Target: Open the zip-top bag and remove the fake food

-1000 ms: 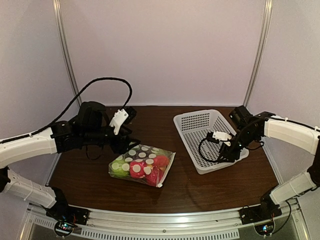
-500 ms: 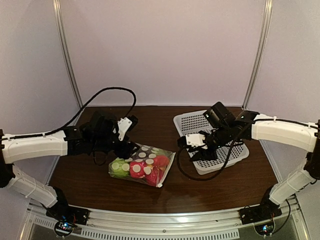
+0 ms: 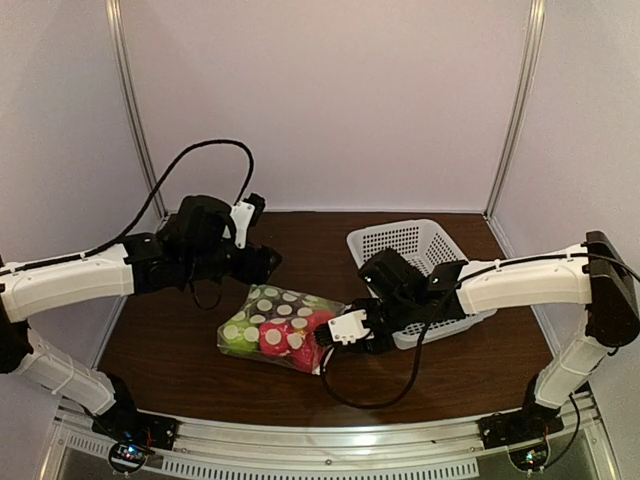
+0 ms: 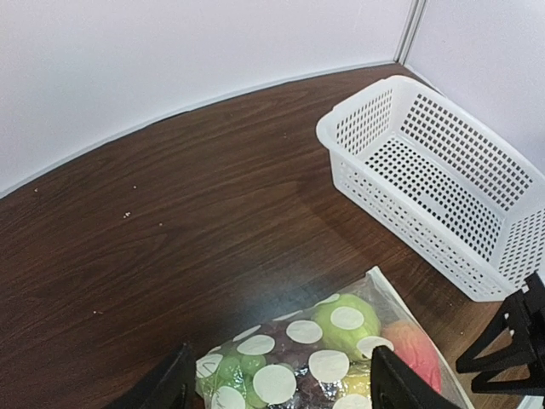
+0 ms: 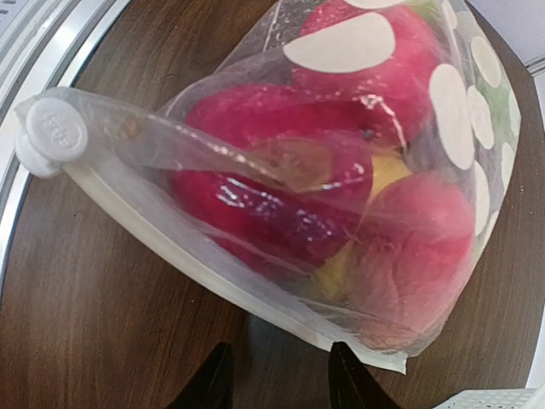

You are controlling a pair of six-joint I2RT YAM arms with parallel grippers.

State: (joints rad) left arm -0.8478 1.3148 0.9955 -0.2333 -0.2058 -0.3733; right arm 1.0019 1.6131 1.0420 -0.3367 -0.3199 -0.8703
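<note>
The zip-top bag lies sealed on the brown table, white dots on top, red, green and yellow fake food inside. My left gripper is open and hovers just behind the bag's far end; in the left wrist view its jaws straddle the bag, above it. My right gripper is open and low at the bag's right zip edge. In the right wrist view the zip strip lies just ahead of its jaws, with the white slider at its left end and red fruits behind it.
A white perforated basket stands at the back right, empty, and shows in the left wrist view. The right arm lies across its front. The table's metal front edge is close to the slider.
My right gripper has swung left from the basket down to the bag's zip edge. My left gripper has drawn back a little from the bag's far end.
</note>
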